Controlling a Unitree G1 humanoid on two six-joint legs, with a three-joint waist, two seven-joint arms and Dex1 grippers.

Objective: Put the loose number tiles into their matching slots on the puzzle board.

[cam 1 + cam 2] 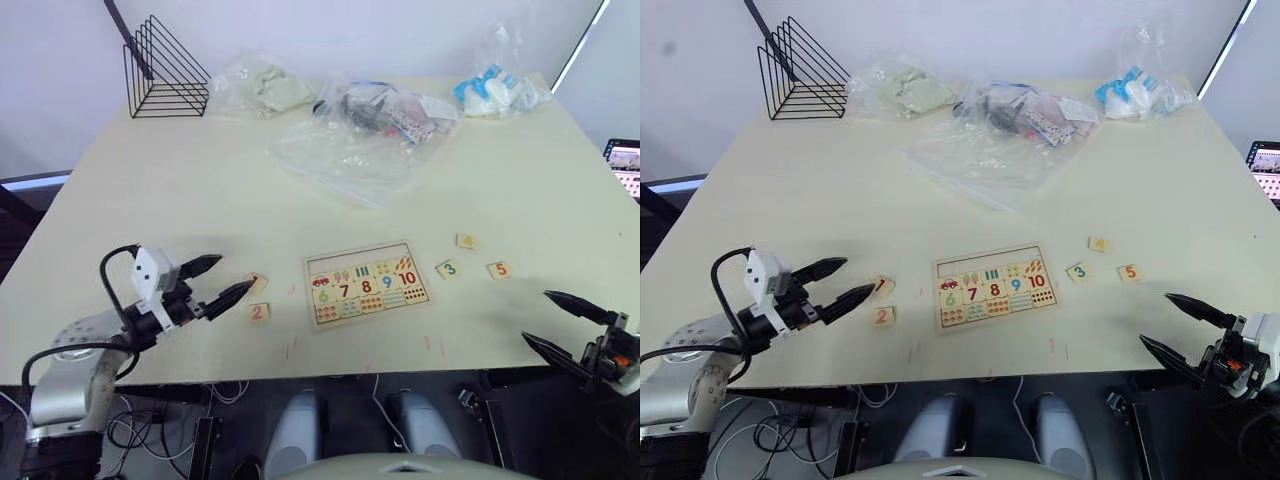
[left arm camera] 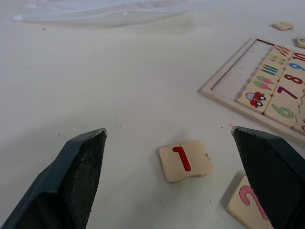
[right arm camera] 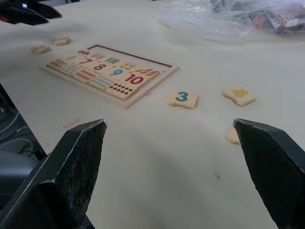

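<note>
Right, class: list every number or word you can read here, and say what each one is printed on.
"1": loose tile between the left end effector's open fingers.
"2": tile beside it.
"3": tile.
"5": tile.
"6 7 8 9 10": puzzle board.
Yellow-digit tile: too blurred.
Packets in the plastic bag: unreadable.

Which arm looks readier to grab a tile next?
Probably the left: its open gripper hangs right over the 1 tile, beside the 2. The right gripper, also open, sits farther from the 3 and 5.

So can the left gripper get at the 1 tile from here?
Probably yes: the left gripper is open, and the 1 tile lies flat between its fingers, with only the 2 tile close by.
</note>
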